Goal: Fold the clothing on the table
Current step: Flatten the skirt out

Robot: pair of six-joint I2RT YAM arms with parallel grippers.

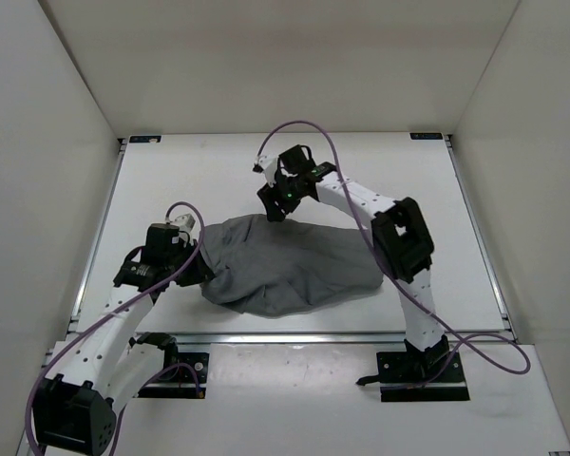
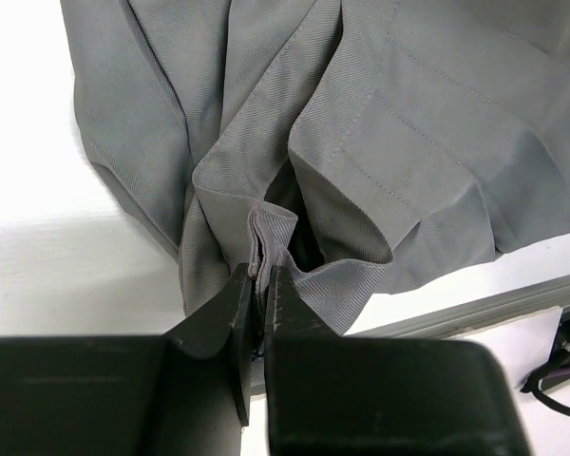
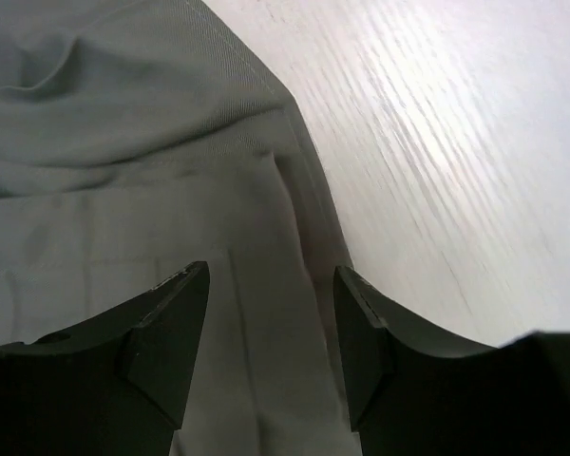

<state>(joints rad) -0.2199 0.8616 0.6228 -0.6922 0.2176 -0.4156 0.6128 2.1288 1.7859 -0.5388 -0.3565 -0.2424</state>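
Skirt (image 1: 285, 268) lies crumpled on bench (image 1: 218, 176), near-centre. Left claw (image 2: 259, 285) clamped on a bunched fold at skirt's left end. Right claw (image 3: 271, 280) jaws apart over skirt's far edge, gripping nothing.

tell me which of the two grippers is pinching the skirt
The left gripper: its jaws are shut on a bunched fold of the grey skirt. The right gripper hangs over the skirt's far edge with its jaws apart, gripping nothing.

Nothing legible in any view — no text, label, brand, number or sign.
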